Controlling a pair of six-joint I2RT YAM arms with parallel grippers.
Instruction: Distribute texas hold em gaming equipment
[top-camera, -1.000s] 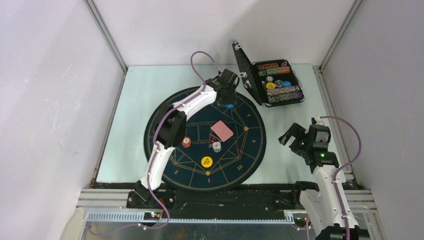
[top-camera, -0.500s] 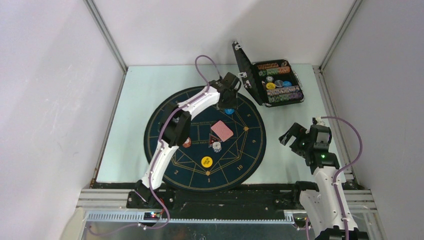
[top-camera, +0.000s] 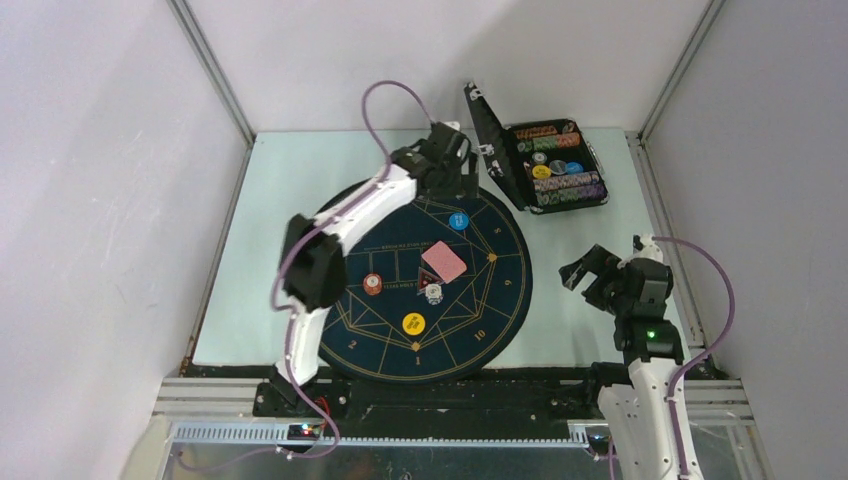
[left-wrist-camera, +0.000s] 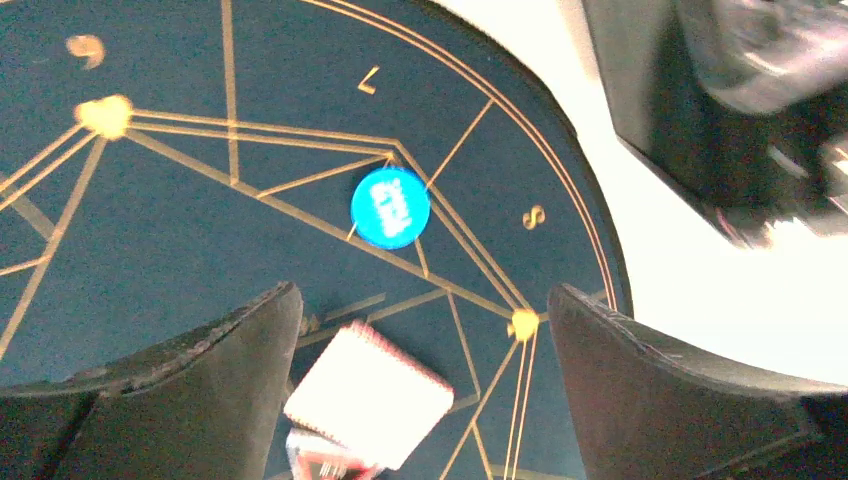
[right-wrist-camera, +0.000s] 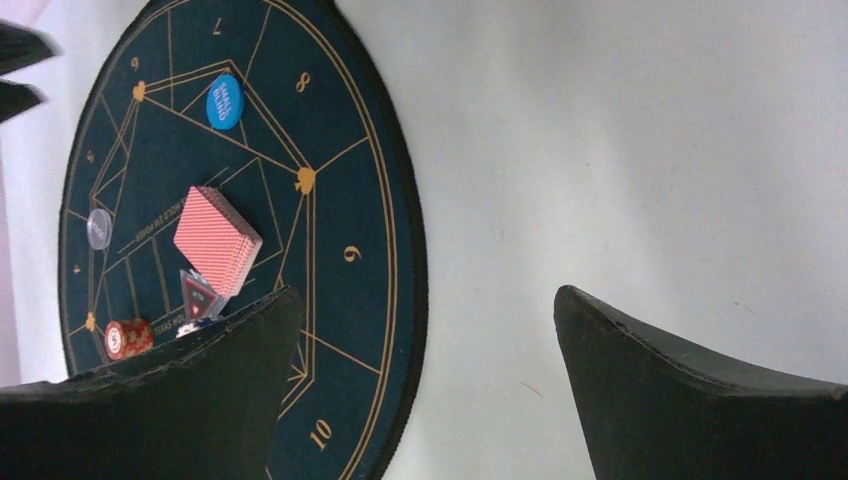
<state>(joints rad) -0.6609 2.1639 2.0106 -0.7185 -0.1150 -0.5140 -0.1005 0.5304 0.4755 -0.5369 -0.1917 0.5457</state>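
Lifted off the blue disc (left-wrist-camera: 390, 207), the left pincer (left-wrist-camera: 422, 292) now gapes wide, holding nothing; right pincer (right-wrist-camera: 425, 292) likewise spread.

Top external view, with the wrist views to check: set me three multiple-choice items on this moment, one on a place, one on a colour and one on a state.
1. The blue disc lies:
A. flat on the round mat
B. off the mat
C. gripped and lifted clear of it

2. The disc on the mat nearest the arm bases is:
A. white
B. yellow
C. green

3. The left pincer is:
A. shut on the blue disc
B. shut with nothing in it
C. open and empty

Key: A, the disc rests on the mat's gold lines. B, the yellow disc lies closest to the near edge. C, its fingers stand wide apart with nothing between them.
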